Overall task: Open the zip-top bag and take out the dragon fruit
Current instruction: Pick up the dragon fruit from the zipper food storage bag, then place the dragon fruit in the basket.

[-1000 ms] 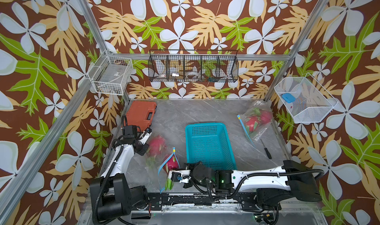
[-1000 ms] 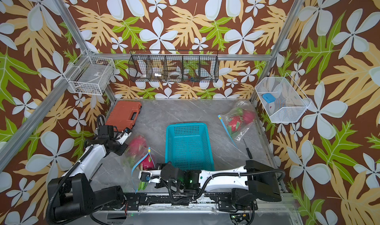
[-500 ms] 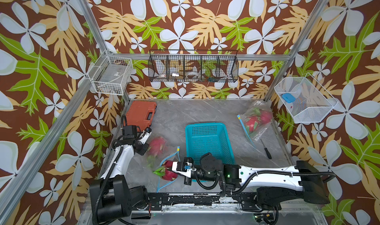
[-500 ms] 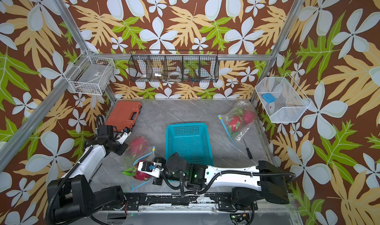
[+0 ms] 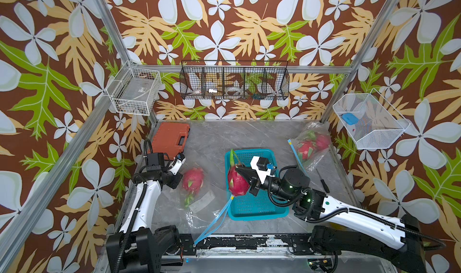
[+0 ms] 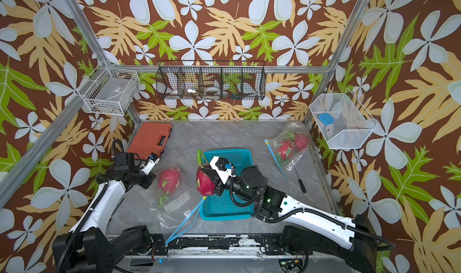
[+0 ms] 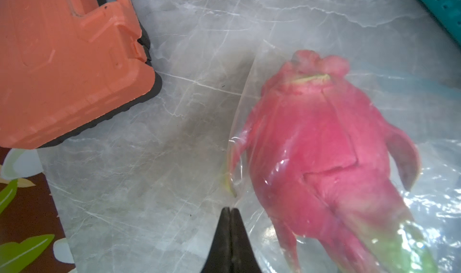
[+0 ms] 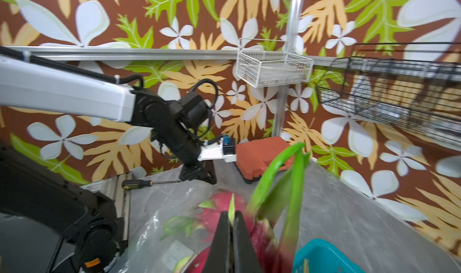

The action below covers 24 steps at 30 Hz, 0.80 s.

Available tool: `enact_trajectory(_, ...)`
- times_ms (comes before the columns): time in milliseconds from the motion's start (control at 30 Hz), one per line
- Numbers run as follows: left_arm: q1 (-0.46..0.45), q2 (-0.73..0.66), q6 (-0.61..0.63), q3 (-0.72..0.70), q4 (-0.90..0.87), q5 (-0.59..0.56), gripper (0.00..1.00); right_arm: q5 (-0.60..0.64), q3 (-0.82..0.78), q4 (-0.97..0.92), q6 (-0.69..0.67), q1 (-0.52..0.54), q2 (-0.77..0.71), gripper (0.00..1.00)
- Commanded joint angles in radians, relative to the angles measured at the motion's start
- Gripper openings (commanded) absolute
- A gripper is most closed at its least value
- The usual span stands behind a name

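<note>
My right gripper is shut on a green-tipped scale of a magenta dragon fruit, held in the air over the left rim of the teal basket. In the right wrist view the jaws pinch that thin scale, and long green leaves rise beside them. The clear zip-top bag lies flat on the table with its blue zip strip trailing toward the front edge. A second dragon fruit lies inside it. My left gripper is shut on the bag's edge right beside that fruit.
An orange tool case lies at the back left. Another clear bag with two dragon fruits leans in the back right corner. A black screwdriver lies right of the basket. Wire baskets hang on the walls.
My right gripper has risen from the bag's mouth near the front edge and carried the dragon fruit up and back to the basket's left rim. The left arm has stayed put.
</note>
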Motion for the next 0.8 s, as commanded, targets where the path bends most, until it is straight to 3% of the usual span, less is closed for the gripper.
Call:
enact_trajectory(0,0.003,-0.017,-0.007,-0.007,-0.038,0.045,0.0,0.019,-0.018,-0.036,0.016,-0.072,-0.027,0.0)
enact_trajectory(33,0.002,-0.023,-0.005,-0.006,-0.044,0.046,0.0,0.016,-0.021,-0.045,0.013,-0.1,-0.029,0.0)
enact_trajectory(100,0.003,-0.032,-0.007,0.004,-0.06,0.052,0.14,0.01,-0.024,-0.057,0.005,-0.146,-0.021,0.0)
enact_trajectory(300,0.002,-0.057,0.01,0.052,-0.12,0.047,0.37,-0.045,0.006,-0.077,-0.012,-0.259,0.103,0.0)
enact_trajectory(533,0.003,-0.078,0.06,0.092,-0.166,0.014,0.48,-0.128,0.077,-0.061,-0.013,-0.273,0.342,0.0)
enact_trajectory(767,0.002,-0.104,0.099,0.104,-0.199,0.002,0.48,-0.153,0.174,-0.114,-0.02,-0.275,0.56,0.0)
